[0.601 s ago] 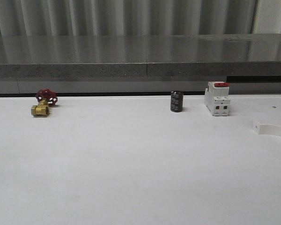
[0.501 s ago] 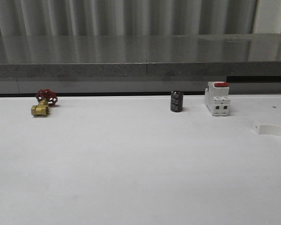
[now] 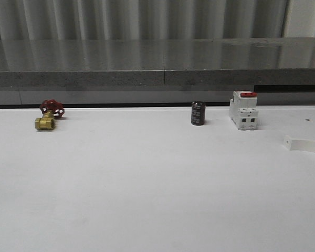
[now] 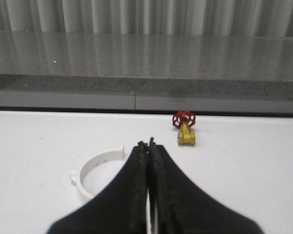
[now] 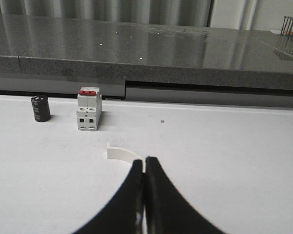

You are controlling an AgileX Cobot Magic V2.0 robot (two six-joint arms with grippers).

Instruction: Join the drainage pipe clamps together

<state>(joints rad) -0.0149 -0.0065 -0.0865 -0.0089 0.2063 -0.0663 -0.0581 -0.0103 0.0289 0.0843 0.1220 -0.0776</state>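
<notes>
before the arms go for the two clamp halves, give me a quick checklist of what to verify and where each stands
1. Left gripper ready to grasp: not ok, jaws shut and holding nothing.
2. Right gripper ready to grasp: not ok, jaws shut and holding nothing.
3. Left clamp half located: ok, lying flat on the table just beyond the left gripper, partly hidden by it.
4. Right clamp half located: ok, lying just beyond the right gripper, at the table's right edge in the front view.
5. Halves joined: not ok, each lies apart near its own arm.
6. Breaker and capacitor clear of the right half: ok, farther back.
</notes>
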